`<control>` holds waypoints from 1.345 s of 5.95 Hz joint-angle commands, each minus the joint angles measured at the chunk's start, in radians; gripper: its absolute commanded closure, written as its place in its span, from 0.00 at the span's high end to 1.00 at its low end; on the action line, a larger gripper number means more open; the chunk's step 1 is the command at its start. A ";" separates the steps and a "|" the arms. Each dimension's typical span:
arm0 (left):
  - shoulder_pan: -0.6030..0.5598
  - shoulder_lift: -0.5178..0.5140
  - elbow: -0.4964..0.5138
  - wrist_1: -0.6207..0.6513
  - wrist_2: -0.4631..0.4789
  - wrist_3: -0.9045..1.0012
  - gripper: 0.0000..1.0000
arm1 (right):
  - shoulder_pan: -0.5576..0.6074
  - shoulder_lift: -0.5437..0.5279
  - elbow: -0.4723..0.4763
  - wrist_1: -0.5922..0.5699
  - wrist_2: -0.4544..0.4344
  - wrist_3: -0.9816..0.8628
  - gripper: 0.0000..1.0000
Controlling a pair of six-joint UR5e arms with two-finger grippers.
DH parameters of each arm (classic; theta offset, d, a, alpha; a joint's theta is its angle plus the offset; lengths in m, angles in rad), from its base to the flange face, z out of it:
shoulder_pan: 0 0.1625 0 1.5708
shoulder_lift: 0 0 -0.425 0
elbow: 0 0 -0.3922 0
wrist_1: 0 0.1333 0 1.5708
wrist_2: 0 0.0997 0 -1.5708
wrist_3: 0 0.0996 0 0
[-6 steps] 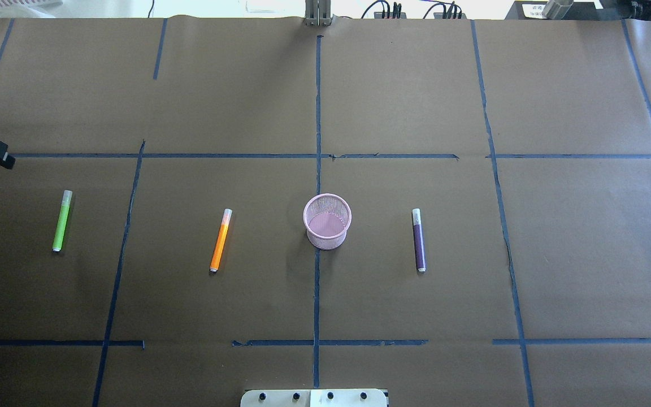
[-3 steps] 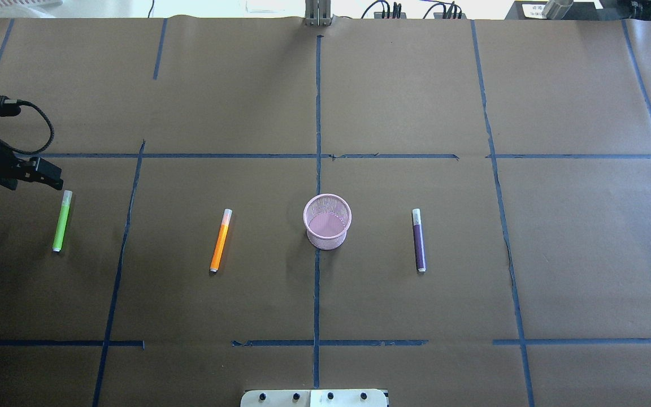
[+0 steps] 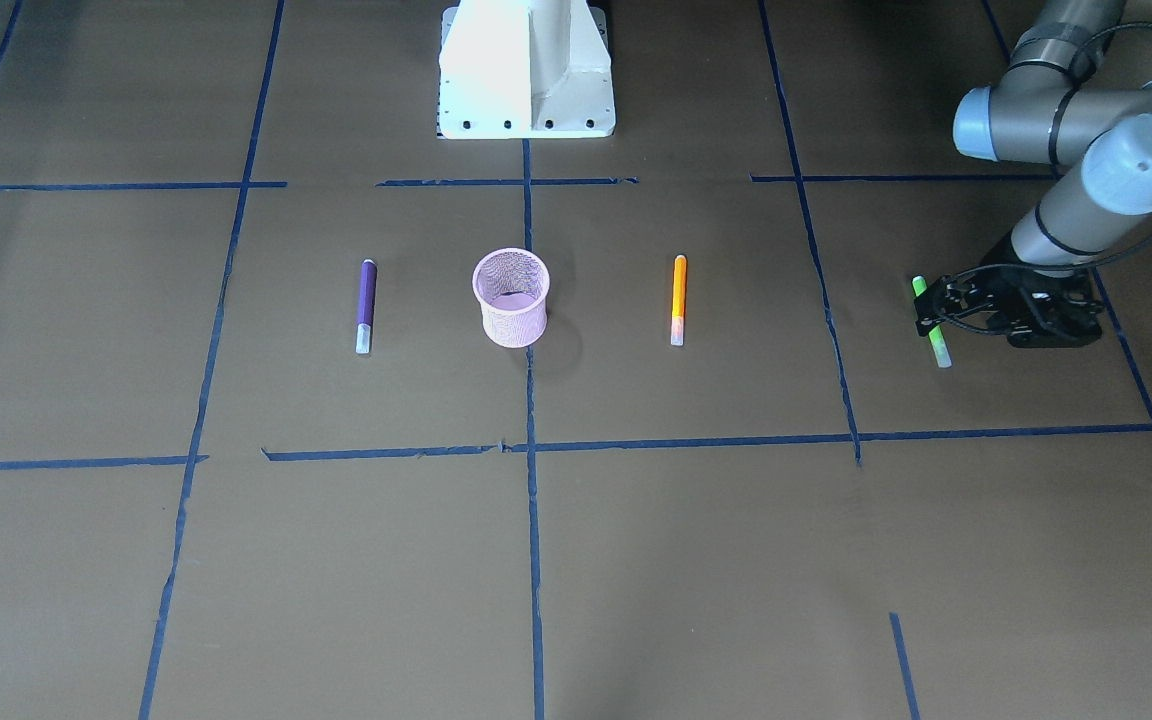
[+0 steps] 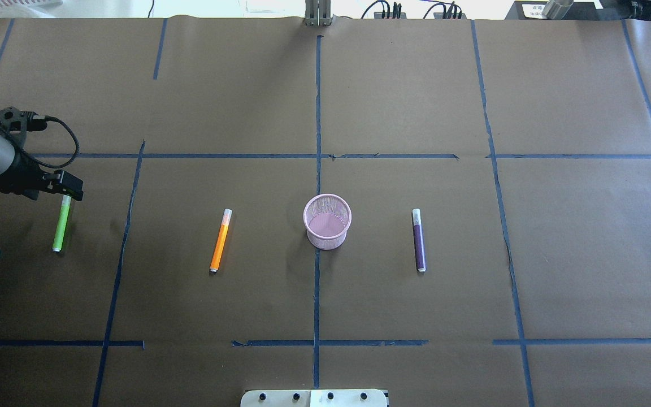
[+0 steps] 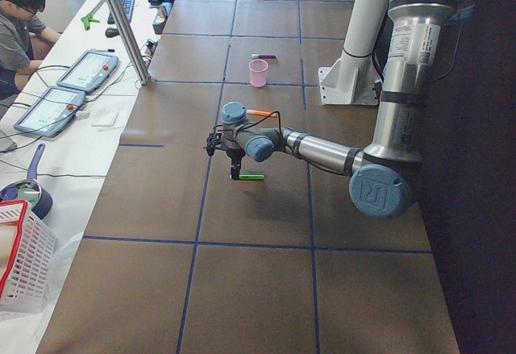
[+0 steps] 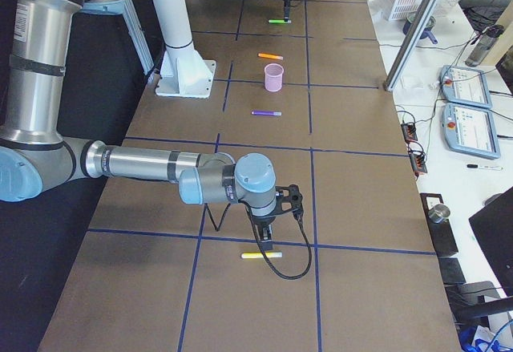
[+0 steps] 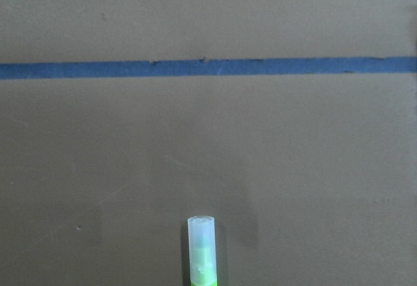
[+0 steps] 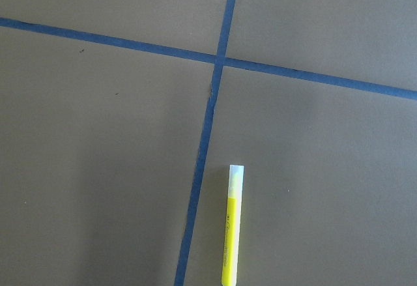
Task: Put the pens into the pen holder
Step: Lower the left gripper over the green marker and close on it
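The bright green pen [image 4: 61, 226] lies at the far left of the table; its pale cap shows in the left wrist view [image 7: 201, 250]. My left gripper [image 4: 72, 189] hovers over that cap end and looks open and empty; it also shows in the front view [image 3: 926, 310]. The orange pen [image 4: 220, 240] lies left of the pink mesh pen holder [image 4: 327, 229], which stands upright at the centre. The purple pen [image 4: 419, 240] lies to its right. My right gripper [image 6: 271, 225] shows only in the right side view, so I cannot tell whether it is open or shut.
A yellow pen [image 8: 231, 224] lies on the brown paper below the right wrist camera, beside a cross of blue tape lines; it also shows in the right side view [image 6: 261, 254]. The robot's white base [image 3: 526, 70] stands on the near side of the holder. An operator [image 5: 16, 23] sits at the far side.
My left arm has come in from the left edge and moved right, bringing its gripper over the green pen's cap end. The pens and the holder have not moved.
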 commanded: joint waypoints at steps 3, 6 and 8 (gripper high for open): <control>0.003 0.011 0.010 -0.002 0.003 0.001 0.85 | 0.000 0.000 0.000 0.000 -0.001 -0.001 1.00; 0.005 0.005 0.042 -0.004 0.003 -0.002 0.82 | 0.000 0.000 -0.002 0.000 -0.001 -0.003 1.00; 0.005 0.002 0.041 -0.002 0.000 -0.005 0.72 | 0.000 0.000 -0.002 0.002 -0.001 -0.004 1.00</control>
